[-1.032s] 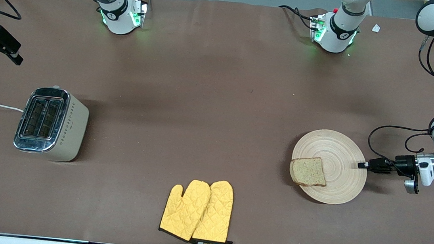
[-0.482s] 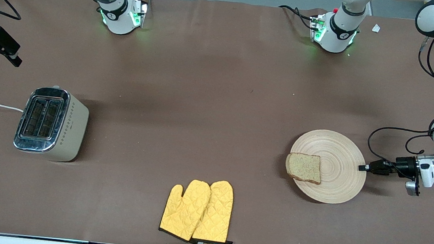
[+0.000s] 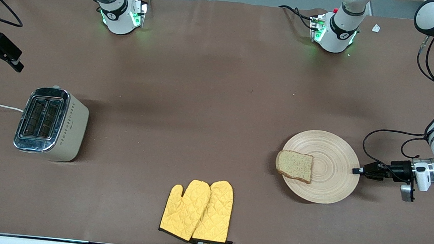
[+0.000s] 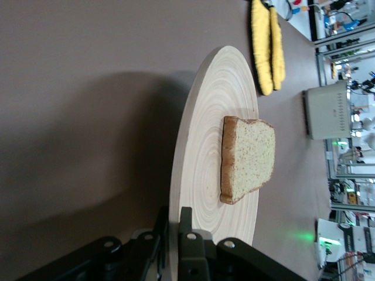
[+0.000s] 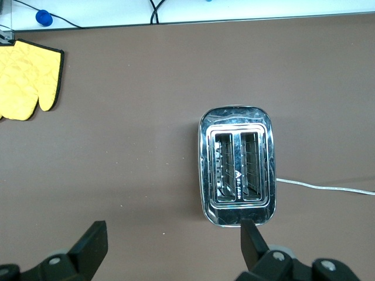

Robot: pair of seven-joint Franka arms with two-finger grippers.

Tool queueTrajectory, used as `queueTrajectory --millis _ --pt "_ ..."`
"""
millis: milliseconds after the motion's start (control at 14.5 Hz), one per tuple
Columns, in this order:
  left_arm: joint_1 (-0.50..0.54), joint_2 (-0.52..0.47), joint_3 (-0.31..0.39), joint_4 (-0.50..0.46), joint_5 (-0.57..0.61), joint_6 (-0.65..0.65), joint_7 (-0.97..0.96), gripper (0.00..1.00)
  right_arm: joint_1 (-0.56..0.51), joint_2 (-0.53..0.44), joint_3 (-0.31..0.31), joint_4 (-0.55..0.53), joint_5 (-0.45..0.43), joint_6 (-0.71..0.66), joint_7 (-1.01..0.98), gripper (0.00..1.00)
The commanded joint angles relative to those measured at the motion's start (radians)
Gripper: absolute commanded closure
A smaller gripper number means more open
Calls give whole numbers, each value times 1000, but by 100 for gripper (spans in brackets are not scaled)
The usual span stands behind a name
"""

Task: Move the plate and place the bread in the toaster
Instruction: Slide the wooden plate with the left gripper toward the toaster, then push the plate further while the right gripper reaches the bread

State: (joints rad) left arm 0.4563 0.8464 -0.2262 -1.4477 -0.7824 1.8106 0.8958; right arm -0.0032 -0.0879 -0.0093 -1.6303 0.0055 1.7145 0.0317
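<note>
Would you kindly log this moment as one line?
left gripper: shut on plate rim | bread: on plate | right gripper: open above toaster | toaster slots: empty

Plate (image 3: 329,176): light beige, concentric rings. Bread (image 3: 294,165): brown, speckled, darker crust. Toaster (image 3: 51,124): cream, chrome top, dotted side. Mitts (image 3: 197,210): yellow, quilted, black trim. Table (image 3: 203,97): brown.

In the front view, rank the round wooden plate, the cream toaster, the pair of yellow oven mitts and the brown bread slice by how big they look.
1. Round beige wooden plate, the widest.
2. Cream-beige toaster and pair of yellow quilted oven mitts: they look too alike in size to rank.
3. Brown speckled bread slice, clearly the smallest.
</note>
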Motion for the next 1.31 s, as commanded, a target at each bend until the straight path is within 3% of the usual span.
queueTrajectory --millis 0,619,895,1032,1239 --pt "4 -47 -68 3 11 -56 -79 99 -3 3 -1 6 10 -6 -7 0" --pt "-54 -129 -306 -158 5 38 -212 100 0 79 0 1 14 -7 -30 0" --pt "-148 -124 -328 -223 -5 143 -218 100 40 111 2 -8 16 5 -7 0" --pt "-201 -109 -328 -223 -15 164 -219 100 51 126 2 -26 75 37 19 0" --pt "-261 -95 -328 -272 -86 284 -215 100 55 122 2 -170 139 178 37 0"
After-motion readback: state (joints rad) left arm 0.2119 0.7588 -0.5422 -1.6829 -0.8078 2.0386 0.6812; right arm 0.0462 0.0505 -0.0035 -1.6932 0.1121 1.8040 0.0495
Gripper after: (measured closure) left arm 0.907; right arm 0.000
